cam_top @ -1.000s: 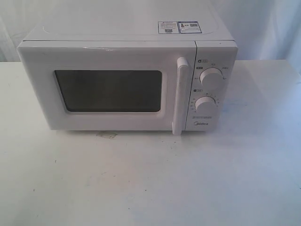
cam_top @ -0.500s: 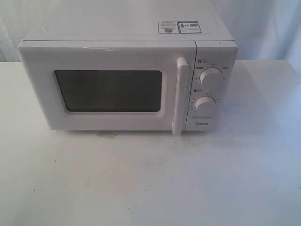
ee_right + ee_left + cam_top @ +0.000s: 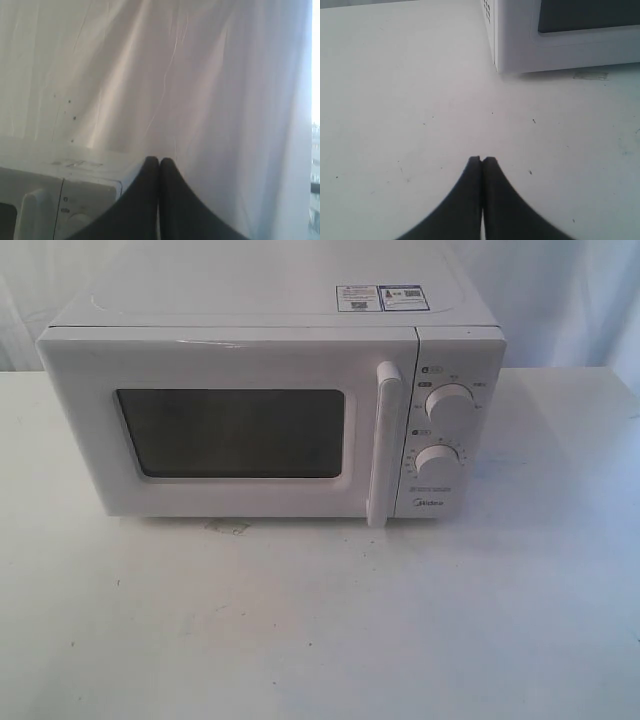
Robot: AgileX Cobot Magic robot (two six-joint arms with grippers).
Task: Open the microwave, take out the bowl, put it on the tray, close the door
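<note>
Nothing looks done yet: the white boxy microwave (image 3: pixel 270 410) sits upper-centre on the pale tabletop (image 3: pixel 300 630), its dark-windowed white door (image 3: pixel 230 360) shut, the bowl unseen, and the black left end effector (image 3: pixel 481 161) and right end effector (image 3: pixel 159 161) are pressed together, empty.

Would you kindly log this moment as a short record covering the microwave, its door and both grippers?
microwave: on the white table, facing the exterior camera
door: shut, handle untouched
bowl: not visible
left gripper: shut, empty, over the table
right gripper: shut, empty, clear of the microwave
</note>
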